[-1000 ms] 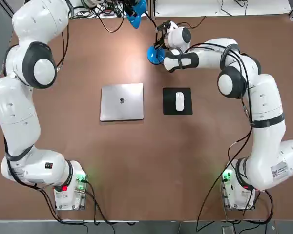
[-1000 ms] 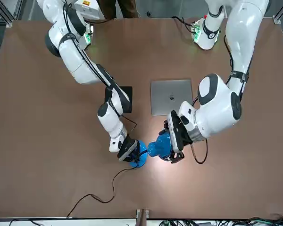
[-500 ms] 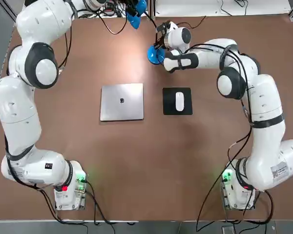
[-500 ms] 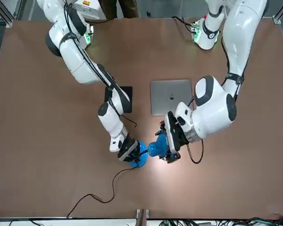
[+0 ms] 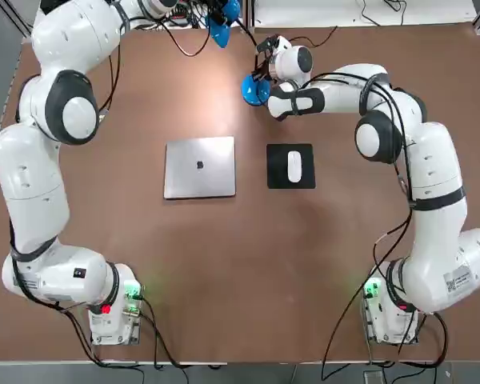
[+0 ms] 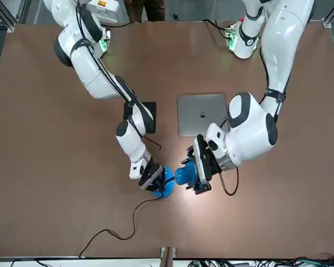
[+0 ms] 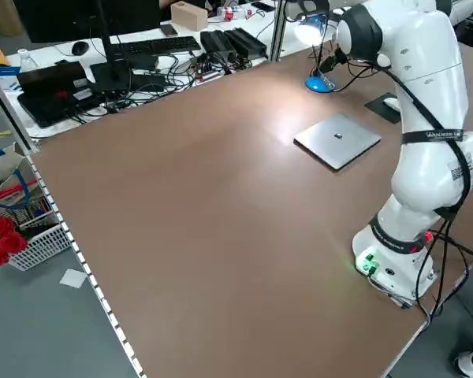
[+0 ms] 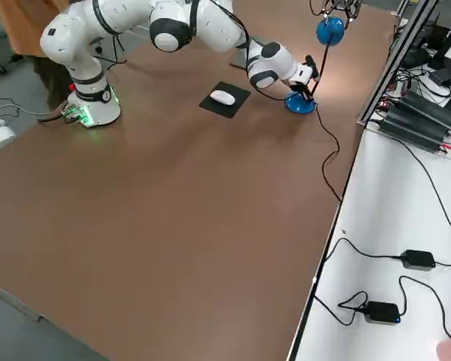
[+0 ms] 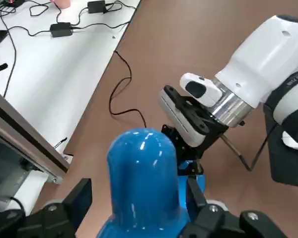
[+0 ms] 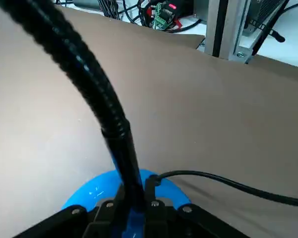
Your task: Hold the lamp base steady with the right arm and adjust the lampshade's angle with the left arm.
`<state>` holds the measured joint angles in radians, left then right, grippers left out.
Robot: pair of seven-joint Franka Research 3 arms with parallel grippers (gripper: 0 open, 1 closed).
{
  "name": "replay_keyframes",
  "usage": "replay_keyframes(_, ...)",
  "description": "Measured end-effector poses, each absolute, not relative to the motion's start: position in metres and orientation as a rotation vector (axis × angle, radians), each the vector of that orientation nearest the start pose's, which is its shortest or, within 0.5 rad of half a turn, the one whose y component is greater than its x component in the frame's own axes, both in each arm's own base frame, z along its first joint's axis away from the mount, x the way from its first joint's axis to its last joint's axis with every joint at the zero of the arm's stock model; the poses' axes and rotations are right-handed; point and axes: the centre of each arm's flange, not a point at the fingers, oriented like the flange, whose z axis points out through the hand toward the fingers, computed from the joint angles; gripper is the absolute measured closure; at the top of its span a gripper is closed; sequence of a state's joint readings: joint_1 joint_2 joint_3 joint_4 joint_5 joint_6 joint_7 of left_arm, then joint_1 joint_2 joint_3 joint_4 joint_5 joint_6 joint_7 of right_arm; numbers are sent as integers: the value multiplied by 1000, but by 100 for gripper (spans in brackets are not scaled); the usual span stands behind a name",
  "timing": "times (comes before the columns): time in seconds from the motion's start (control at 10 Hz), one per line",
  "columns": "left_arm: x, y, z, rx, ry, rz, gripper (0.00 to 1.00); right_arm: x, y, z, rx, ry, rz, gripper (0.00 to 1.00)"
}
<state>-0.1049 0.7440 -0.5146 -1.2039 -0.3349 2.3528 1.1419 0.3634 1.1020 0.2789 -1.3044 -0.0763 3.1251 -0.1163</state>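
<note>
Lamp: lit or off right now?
Lit. In the left side view a bright white glow shows at the shade, above the lamp base, and the front view has a bright patch on the tabletop beneath the lampshade.

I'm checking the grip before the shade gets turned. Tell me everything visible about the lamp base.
The lamp base is a glossy, bright blue round disc, flat on the table. The black gooseneck rises from it and a black cord leaves it. The right gripper is shut on the gooseneck's foot, just above the disc.
</note>
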Motion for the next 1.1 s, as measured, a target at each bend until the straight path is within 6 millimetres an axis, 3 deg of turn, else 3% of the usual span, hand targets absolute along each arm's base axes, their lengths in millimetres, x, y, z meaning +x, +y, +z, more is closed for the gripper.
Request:
replay_keyframes(0.4, 704, -351, 412, -2658, 2125, -1125, 19, 662, 410, 169, -2523, -764, -962, 85)
replay_keyframes(1.1, 702, -356, 407, -2681, 2124, -1132, 19, 661, 410, 168, -2522, -765, -965, 85)
